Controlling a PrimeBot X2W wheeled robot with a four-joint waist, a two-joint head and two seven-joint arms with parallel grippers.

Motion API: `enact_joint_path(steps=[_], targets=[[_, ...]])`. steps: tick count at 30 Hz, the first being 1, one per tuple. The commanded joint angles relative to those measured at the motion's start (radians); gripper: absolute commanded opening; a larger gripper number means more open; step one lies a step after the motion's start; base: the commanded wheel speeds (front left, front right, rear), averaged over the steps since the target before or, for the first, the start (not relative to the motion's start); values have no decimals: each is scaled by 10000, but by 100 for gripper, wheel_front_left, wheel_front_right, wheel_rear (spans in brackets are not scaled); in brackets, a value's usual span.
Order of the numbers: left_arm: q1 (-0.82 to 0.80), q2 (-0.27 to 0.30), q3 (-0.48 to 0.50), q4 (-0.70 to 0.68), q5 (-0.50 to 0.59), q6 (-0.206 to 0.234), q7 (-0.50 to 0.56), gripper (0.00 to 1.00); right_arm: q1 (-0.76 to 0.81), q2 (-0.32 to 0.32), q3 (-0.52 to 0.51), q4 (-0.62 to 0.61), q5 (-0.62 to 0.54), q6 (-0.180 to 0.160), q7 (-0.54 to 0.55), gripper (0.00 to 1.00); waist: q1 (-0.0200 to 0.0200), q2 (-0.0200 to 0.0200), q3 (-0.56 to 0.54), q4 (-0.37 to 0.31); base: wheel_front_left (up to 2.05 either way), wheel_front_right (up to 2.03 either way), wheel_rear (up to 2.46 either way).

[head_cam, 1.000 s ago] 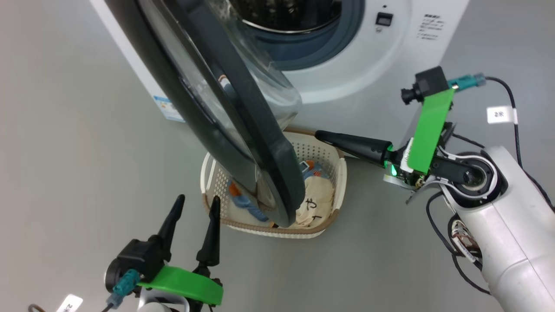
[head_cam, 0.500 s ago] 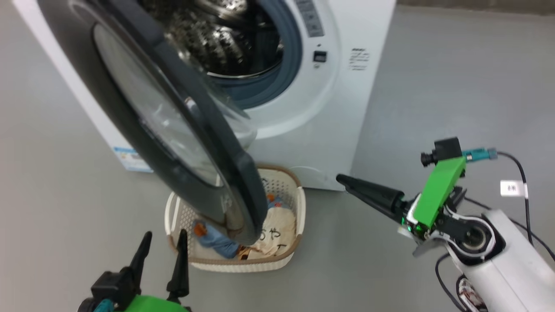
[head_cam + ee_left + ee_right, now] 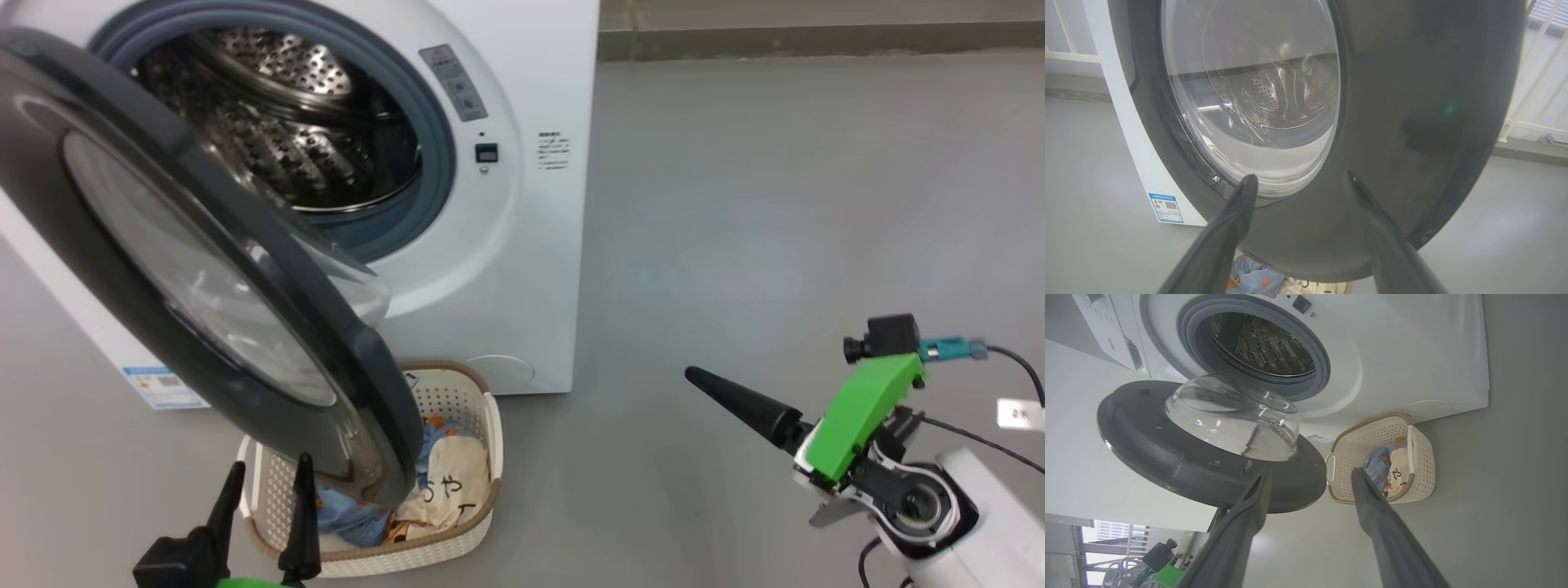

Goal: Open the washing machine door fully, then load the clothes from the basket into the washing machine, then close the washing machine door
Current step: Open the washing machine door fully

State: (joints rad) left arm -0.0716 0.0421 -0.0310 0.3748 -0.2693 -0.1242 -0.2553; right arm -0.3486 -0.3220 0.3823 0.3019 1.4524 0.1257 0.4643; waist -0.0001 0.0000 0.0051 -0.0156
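**Front-loader with its door swung out over a loaded basket**

The washing machine door (image 3: 204, 269), a glossy black rim around a bulging clear bowl, stands swung out to the left of the opening. Its lower edge hangs over the basket (image 3: 453, 400). Behind it the white washing machine (image 3: 522, 245) shows its grey gasket (image 3: 437, 163) and perforated steel drum (image 3: 286, 139).

The oval cream basket sits on the grey floor (image 3: 775, 204) just before the machine's base. It holds the clothes (image 3: 441, 486): a blue piece with orange prints beside a cream piece with black characters.

The left pincer (image 3: 270, 463) is released, its fingers spread and pointing up beside the basket's near rim. In the left wrist view they aim at the door's lower outer face; whether they touch it cannot be told.

The right pincer (image 3: 702, 382) is released and empty. It reaches in from the lower right, well apart from machine and basket.
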Motion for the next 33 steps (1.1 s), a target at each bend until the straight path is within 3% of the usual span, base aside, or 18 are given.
enact_joint_path(steps=[1,9,20,24,26,33], targets=[[-47,107,338,-303,103,-38,-65,100,105,-155,138,-281,-185,50,-187,100,1,0,-153,-222,0,0,0],[11,94,568,-391,150,-54,-65,100,711,-900,1080,-177,-920,50,-2117,100,1,0,-163,-430,0,0,0],[60,85,694,-398,188,-62,-65,100,1027,-1844,2904,710,-2282,50,-6389,100,1,0,-196,-470,0,0,0],[62,84,684,-401,194,-63,-65,100,973,-1962,3272,1247,-2810,50,-7174,100,1,0,-219,-484,0,0,0],[68,83,701,-418,187,-63,-65,100,944,-1931,3021,1404,-3318,50,-7245,100,1,0,-222,-500,0,0,0],[93,83,702,-468,159,-64,-65,100,1747,-1249,605,1050,-5849,50,-7257,100,1,0,-211,-519,0,0,0]])
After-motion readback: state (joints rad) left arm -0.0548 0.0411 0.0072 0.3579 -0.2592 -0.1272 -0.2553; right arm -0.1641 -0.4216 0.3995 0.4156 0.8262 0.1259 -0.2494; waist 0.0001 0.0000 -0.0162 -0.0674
